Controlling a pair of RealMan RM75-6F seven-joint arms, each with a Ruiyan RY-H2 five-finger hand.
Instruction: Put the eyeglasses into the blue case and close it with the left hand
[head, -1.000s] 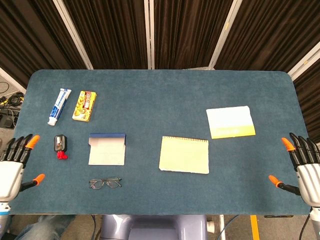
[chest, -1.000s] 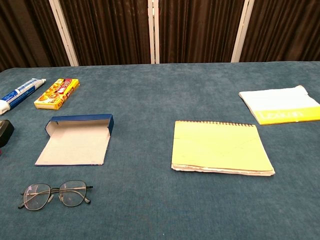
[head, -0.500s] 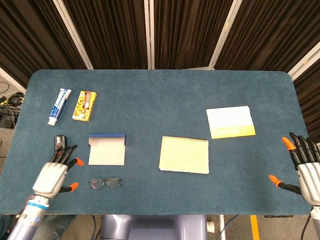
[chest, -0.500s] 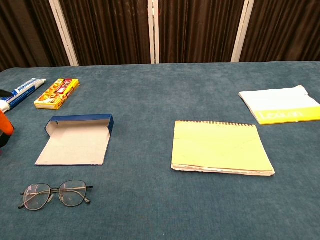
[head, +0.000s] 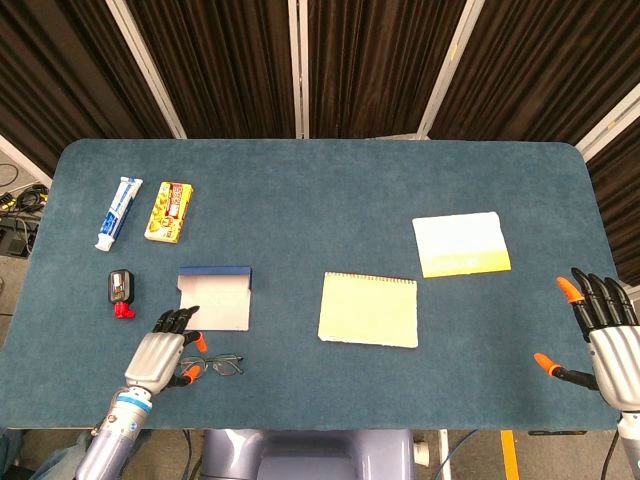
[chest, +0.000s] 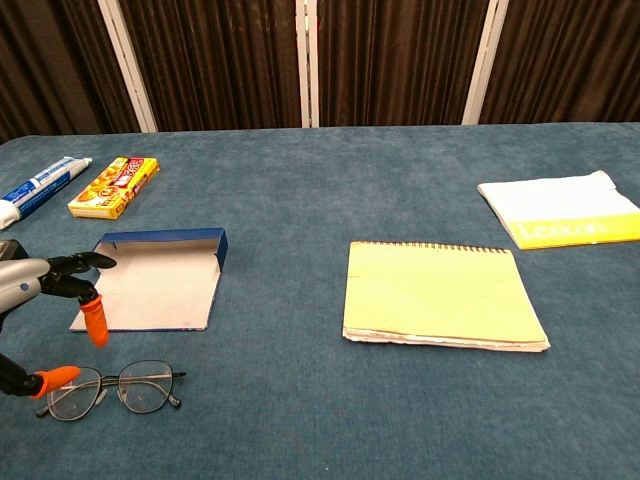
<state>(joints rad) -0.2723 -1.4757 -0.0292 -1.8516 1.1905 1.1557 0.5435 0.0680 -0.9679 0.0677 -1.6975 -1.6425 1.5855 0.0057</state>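
Observation:
The eyeglasses (head: 212, 366) (chest: 115, 390), thin dark-framed, lie on the blue table near its front left edge. Just behind them the blue case (head: 214, 298) (chest: 152, 281) lies open, its pale lining facing up. My left hand (head: 160, 356) (chest: 45, 300) hovers at the left end of the glasses, fingers spread, holding nothing; an orange fingertip sits right by the left lens. My right hand (head: 605, 335) is open at the table's far right edge, away from everything; the chest view does not show it.
A yellow notepad (head: 368, 309) lies mid-table, a white and yellow booklet (head: 460, 243) to its right. A toothpaste tube (head: 118, 212) and a yellow box (head: 170, 210) sit at the back left. A small black and red object (head: 121, 291) lies left of the case.
My left hand has moved rightward from the table's left edge to the left end of the eyeglasses. The right hand has barely shifted. Nothing on the table has moved.

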